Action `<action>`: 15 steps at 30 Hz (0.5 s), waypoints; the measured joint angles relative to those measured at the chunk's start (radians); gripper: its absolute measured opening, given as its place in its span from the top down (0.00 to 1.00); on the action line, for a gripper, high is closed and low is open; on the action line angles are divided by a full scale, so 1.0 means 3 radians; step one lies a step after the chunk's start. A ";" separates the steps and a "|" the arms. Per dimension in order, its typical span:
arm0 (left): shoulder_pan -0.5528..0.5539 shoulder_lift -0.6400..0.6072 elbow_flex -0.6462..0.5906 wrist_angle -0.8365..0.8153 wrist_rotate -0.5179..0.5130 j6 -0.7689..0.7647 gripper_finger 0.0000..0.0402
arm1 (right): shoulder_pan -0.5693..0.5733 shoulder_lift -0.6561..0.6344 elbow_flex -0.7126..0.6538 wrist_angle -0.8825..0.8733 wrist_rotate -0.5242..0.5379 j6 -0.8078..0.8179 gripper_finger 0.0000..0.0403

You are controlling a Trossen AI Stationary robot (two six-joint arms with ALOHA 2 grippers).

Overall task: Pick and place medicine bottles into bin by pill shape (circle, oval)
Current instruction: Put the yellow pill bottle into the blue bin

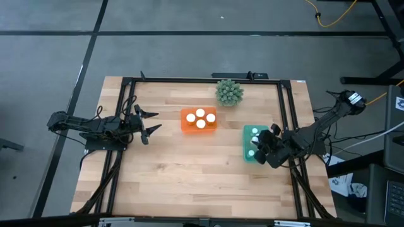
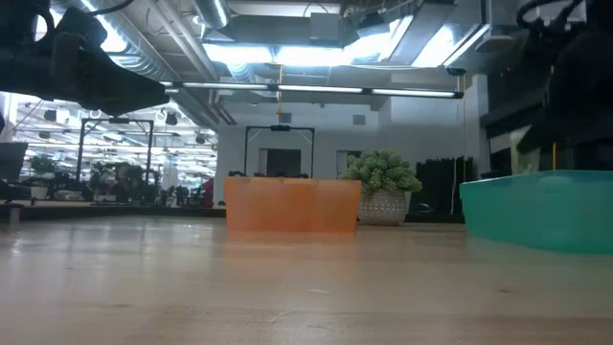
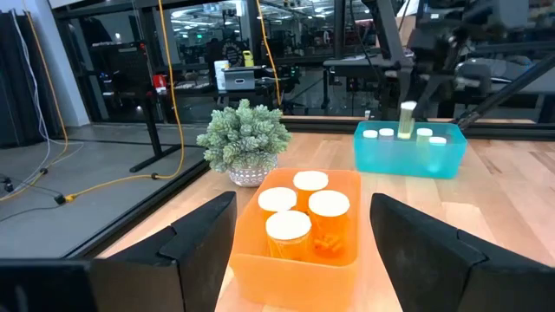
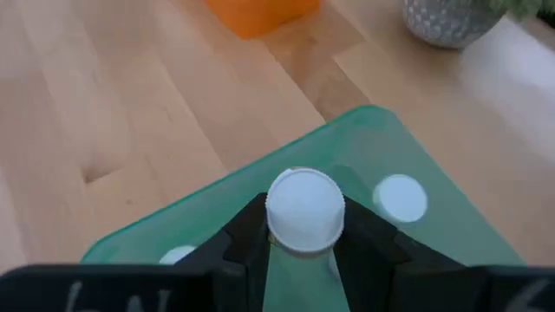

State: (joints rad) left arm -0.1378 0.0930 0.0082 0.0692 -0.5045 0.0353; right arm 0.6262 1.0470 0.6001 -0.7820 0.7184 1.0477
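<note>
**Currently: Lowering a Narrow Bottle into the Teal Bin**

Closest to the right wrist camera, the right tool [image 4: 303,251] is closed on a narrow bottle [image 4: 304,211], gripping it just below the white cap, one finger on each side. The bottle is upright and held above the teal bin [image 4: 364,139]. Four more white caps show inside that bin, among them one beside the held bottle and one partly hidden at the fingers' edge.

Procedure, as judged from this position:
1. Keep the bottle vertical; a tilt would let its base catch the bin wall or a neighbouring cap.
2. Lower into the free floor between the caps already placed, not onto one of them.
3. Open the fingers only once the base appears seated, then lift straight up so the fingers do not drag the bottle over.

Farther off, the high view shows the right tool [image 1: 264,150] over the near end of the teal bin [image 1: 247,130], by the right edge of the bench [image 1: 177,176]. The orange bin [image 1: 187,125] sits near the bench centre with four wide bottles [image 1: 201,113] packed in it. The left tool [image 1: 146,123] waits beside the orange bin, fingers spread wide, holding nothing. A green plant [image 1: 229,92] stands at the far edge. No loose bottles show on the bench, so this looks like a late placement.

Markings: no brand, label or writing can be read on any bottle or bin.
</note>
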 joint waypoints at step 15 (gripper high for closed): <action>0.0000 0.0001 0.0001 0.0000 0.0000 0.0000 0.36 | -0.0116 0.0000 -0.0506 0.0744 -0.0044 0.0040 0.72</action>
State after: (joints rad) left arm -0.1377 0.0933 0.0086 0.0692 -0.5045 0.0353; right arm 0.5915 1.0470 0.4484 -0.5589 0.7050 1.0599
